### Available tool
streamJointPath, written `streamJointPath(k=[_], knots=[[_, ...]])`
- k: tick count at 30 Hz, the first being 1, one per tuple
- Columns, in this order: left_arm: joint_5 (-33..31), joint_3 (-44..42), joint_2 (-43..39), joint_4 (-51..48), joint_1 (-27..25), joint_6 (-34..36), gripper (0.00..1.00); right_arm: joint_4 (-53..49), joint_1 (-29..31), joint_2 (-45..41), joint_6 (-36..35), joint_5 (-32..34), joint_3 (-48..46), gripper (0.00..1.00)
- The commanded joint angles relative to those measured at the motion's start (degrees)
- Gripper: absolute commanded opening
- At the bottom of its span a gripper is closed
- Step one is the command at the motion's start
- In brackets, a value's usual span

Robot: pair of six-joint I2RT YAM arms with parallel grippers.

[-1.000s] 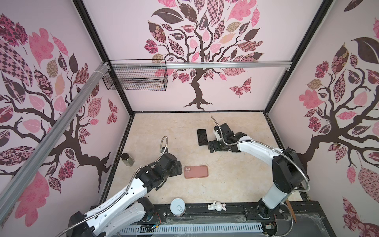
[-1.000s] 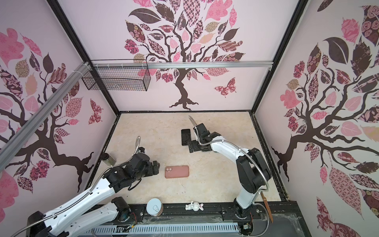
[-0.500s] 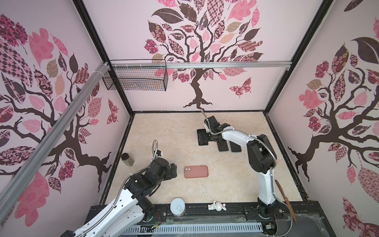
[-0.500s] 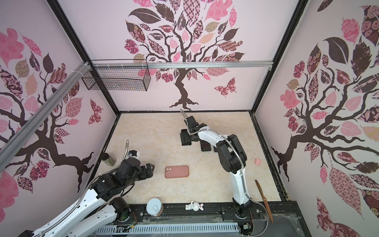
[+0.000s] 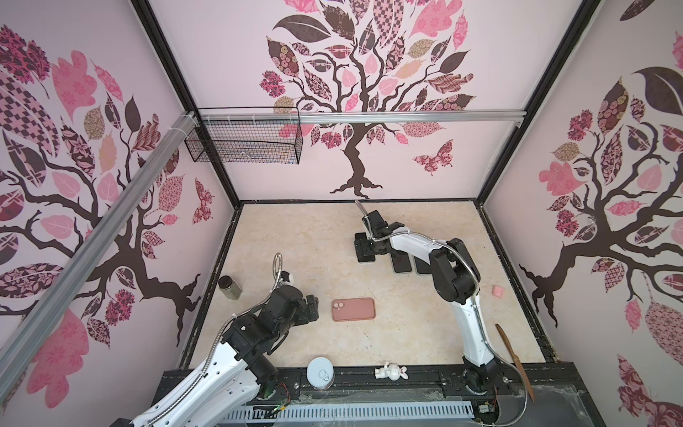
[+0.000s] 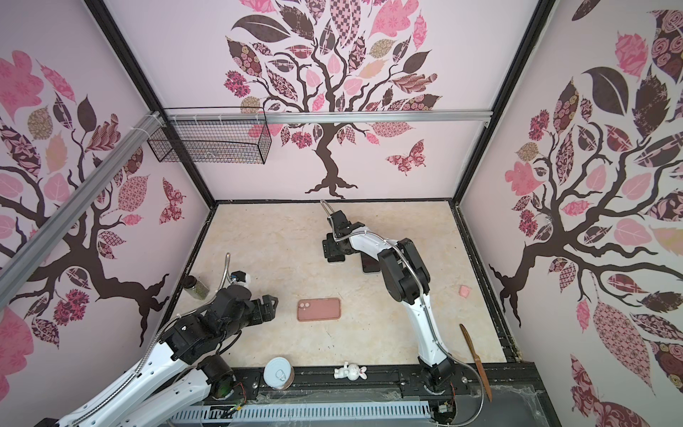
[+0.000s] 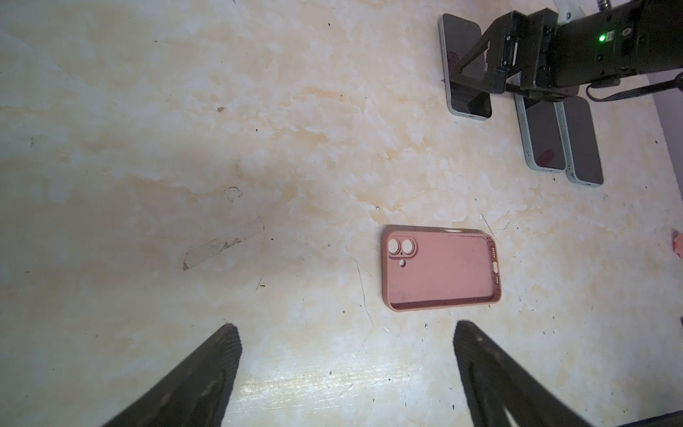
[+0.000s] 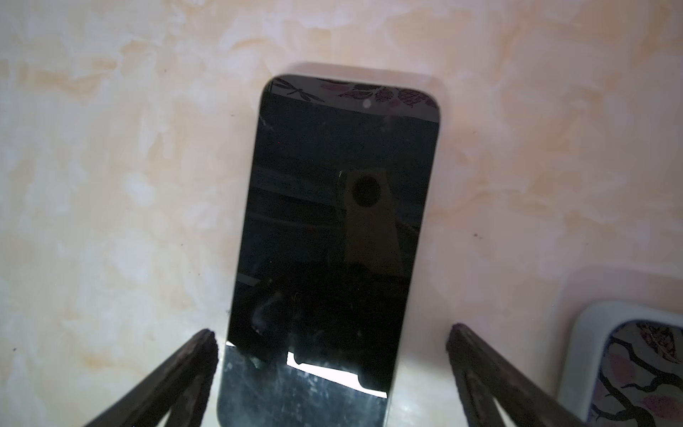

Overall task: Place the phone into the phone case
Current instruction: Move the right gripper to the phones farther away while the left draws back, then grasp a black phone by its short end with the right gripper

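Step in hand: phone pickup. Right fingers (image 8: 177, 380) fully spread, empty, poised over leftmost phone (image 8: 332, 222). Left fingers (image 7: 199, 377) spread, empty, left of phone case (image 7: 439, 270). Next: lower, clamp long edges.

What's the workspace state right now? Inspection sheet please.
Surface: marbled table, scuffed, tape scrap.
Job's things: pink case empty, open side up; three phones screen-up, apart from it.
Clutter: jar, can, figurine, pink block, wooden knife.
Grippers: left gripper open near case; right gripper open over one phone, nothing held.
Cables: conduit along each arm, clear of things.
Surroundings: wire basket on rail, tree-decal walls.
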Motion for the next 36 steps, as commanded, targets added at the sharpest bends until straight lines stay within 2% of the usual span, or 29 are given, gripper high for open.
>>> streamJointPath(k=[1,10,22,31,36], knots=[[0.08,-1.29,-0.14,0.36,0.28,0.25,0.94,-2.68,0.73,4.16,-0.72,1.98,2.37,1.00],[0.57,-1.21,-0.47,0.29,0.32,0.26,0.94,-6.27,2.46,8.58,-1.21,6.87,6.12,0.97],[0.45,-1.47,-1.26,0.45,0.30,0.24,0.94,-6.77,3.59,9.51,-0.99,8.47,3.87,0.88],[0.43,-1.56,-1.00,0.63,0.25,0.37,0.94,-6.17,3.69,7.87,-2.00,10.78,0.40,0.75],[0.46,-1.55,-0.83,0.67,0.33,0.38,0.94,-4.40,3.63,5.63,-3.37,10.13,-1.45,0.64]])
